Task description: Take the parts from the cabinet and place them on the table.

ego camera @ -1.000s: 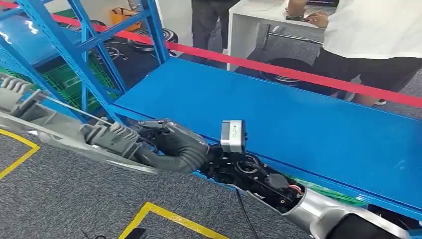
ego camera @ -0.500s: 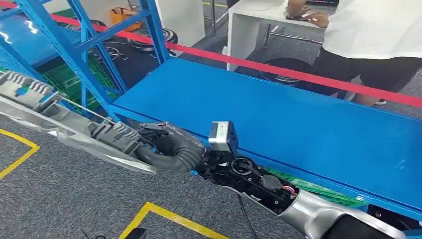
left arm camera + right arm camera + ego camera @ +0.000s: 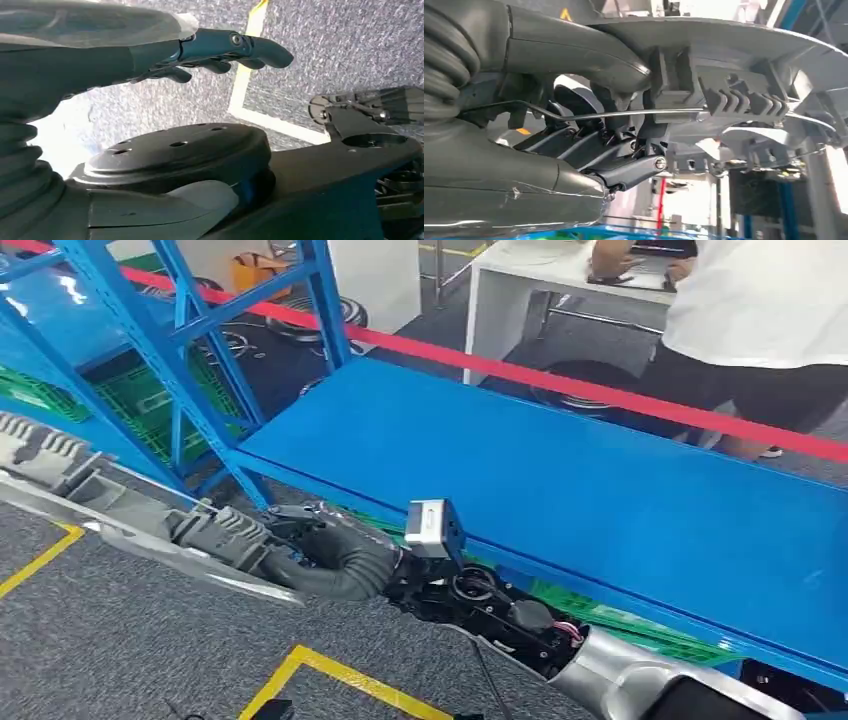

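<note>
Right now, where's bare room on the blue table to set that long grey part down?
The blue table is bare between the red tape and its near edge. The crowded spot is the near-left corner, where the rack uprights stand and the right hand holds the grey part.

The robot's right arm (image 3: pixel 640 680) is reaching in from the lower right and stretching leftward, low in the head view. Its right hand (image 3: pixel 335 550), behind a grey ribbed wrist cover, is gripping a long grey part (image 3: pixel 120 510), fingers (image 3: pixel 624 172) curling around it. The left hand (image 3: pixel 220 50) is holding nothing, its dark fingers extending loosely apart.
</note>
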Controlling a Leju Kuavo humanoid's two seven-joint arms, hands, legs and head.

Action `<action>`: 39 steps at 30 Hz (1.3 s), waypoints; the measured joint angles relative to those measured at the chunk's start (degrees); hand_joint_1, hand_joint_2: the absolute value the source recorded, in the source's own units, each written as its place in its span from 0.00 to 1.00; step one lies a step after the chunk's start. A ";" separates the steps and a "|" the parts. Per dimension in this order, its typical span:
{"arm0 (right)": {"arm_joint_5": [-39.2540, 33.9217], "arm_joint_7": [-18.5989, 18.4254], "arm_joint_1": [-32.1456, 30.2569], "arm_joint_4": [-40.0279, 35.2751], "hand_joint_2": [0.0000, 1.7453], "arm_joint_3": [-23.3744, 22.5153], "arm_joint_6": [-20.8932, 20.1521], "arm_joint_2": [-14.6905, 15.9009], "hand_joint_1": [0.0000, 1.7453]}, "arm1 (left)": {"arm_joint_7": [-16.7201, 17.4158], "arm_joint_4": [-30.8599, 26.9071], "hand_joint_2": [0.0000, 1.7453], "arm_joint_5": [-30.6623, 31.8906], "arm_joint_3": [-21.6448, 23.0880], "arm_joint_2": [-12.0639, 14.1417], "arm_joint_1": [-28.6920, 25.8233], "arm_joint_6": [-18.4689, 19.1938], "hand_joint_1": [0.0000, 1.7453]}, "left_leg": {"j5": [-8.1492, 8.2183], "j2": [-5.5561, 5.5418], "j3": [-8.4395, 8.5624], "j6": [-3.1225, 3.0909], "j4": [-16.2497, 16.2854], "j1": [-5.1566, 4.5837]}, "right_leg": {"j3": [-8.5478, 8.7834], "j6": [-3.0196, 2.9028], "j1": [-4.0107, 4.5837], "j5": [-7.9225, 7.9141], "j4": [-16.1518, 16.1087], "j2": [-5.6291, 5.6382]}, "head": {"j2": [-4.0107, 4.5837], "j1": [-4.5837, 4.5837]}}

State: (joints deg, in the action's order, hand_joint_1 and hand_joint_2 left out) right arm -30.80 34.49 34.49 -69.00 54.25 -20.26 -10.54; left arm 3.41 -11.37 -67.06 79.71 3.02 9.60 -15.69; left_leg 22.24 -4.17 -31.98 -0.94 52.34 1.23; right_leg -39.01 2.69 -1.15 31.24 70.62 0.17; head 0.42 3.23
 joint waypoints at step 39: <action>4.92 1.79 -2.16 3.54 1.00 -0.35 -0.74 -1.84 1.00 | 0.85 0.09 1.00 -0.15 -0.55 2.91 -1.25 -1.07 0.00 | 1.83 -3.65 -1.14 1.98 2.63 -0.11 | 7.75 -3.10 0.39 -6.93 -16.41 2.61 | 0.00 -0.17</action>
State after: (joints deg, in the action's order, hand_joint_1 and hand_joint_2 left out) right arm -25.88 36.28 32.32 -65.46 53.90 -21.00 -12.37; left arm 4.26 -11.28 -67.21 79.17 5.93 8.35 -16.76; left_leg 24.07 -7.82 -33.12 1.03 54.96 1.12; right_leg -31.26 -0.41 -0.76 24.31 54.20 2.77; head 0.42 3.06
